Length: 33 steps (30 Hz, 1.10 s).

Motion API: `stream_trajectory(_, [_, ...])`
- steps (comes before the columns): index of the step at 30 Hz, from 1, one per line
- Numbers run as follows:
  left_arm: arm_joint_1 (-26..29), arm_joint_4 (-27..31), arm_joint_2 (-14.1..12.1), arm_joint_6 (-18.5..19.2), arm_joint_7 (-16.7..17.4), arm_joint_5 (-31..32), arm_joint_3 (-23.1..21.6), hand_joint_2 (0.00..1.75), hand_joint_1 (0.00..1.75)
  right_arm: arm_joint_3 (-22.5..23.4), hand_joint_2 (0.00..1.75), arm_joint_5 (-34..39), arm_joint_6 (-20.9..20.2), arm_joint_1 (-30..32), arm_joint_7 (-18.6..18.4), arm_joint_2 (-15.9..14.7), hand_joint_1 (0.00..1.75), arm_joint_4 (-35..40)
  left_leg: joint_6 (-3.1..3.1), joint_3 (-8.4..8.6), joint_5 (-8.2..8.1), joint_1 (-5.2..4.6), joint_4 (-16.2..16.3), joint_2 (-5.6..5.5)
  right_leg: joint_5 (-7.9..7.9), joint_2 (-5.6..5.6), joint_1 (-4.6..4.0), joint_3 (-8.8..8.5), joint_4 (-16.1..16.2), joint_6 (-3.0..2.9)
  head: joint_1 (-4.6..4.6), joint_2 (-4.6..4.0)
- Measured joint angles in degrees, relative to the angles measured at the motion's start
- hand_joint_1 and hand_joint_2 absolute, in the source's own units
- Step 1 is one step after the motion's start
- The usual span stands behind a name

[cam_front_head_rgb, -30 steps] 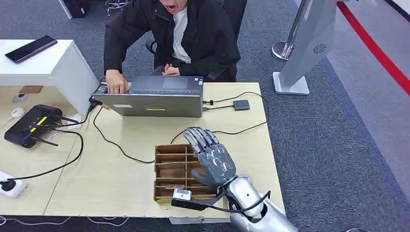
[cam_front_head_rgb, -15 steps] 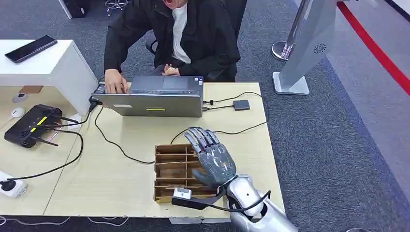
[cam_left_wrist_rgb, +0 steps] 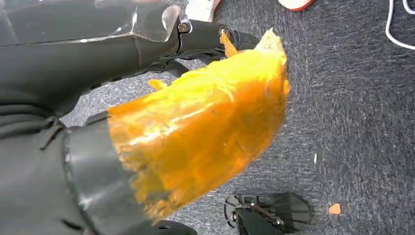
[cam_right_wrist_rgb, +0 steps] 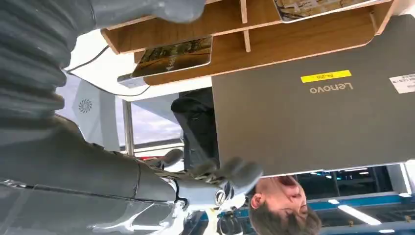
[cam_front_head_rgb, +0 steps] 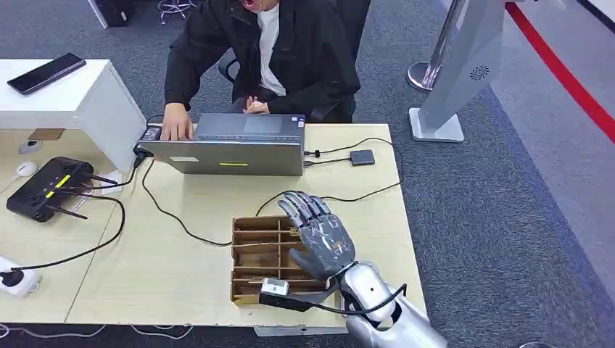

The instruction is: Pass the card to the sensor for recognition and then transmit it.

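A wooden slotted card rack stands near the table's front edge. My right hand hovers over its right side with fingers spread and nothing in it. The right wrist view shows a printed card lying in a slot of the rack, a second card in another slot, and my hand apart from both. A small dark sensor box lies on the table's far right, wired to the laptop. In the left wrist view, dark fingers hang over carpet, their pose unclear.
A person sits behind the open laptop, one hand on its left edge. Black cables run across the table from the laptop. A router and a power strip lie at the left, and a phone lies on the white box.
My right hand has drifted slightly right and toward me over the rack, still holding nothing. The person behind the laptop has shifted and sat up a little.
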<state>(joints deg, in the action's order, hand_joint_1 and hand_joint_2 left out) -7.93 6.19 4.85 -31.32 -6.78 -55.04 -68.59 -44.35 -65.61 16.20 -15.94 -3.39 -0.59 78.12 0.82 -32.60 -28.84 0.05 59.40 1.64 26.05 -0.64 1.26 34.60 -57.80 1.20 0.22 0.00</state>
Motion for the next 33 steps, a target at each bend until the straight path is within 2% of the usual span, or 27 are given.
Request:
stream_trajectory(5, [-0.1,0.0,0.0,0.0,0.0,0.0,0.0,0.00,0.00,0.2,1.75,0.0,-0.4,0.0,0.0,0.0,0.45,-0.2,0.00,0.00,0.00,0.00,0.0,0.00,0.00,0.00,0.00,0.00,0.0,0.00,0.00,0.00])
stream_trajectory(8, [-0.1,0.0,0.0,0.0,0.0,0.0,0.0,0.00,0.00,0.4,1.75,0.0,-0.4,0.0,0.0,0.0,0.42,-0.3,0.00,0.00,0.00,0.00,0.0,0.00,0.00,0.00,0.00,0.00,0.0,0.00,0.00,0.00])
stream_trajectory(28, [-0.2,0.0,0.0,0.0,0.0,-0.4,-0.1,0.00,0.00,0.6,1.75,0.1,-0.7,0.0,-0.1,0.0,0.47,-0.5,0.00,0.00,0.00,0.00,0.0,0.00,0.00,0.00,0.00,0.00,0.0,0.00,0.00,0.00])
stream_trajectory(33, [-0.2,0.0,0.0,0.0,0.0,-0.6,-0.4,0.00,0.00,0.7,1.75,0.2,-0.8,0.0,-0.1,0.0,0.56,-0.5,0.00,0.00,0.00,0.00,0.0,0.00,0.00,0.00,0.00,0.00,0.0,0.00,0.00,0.00])
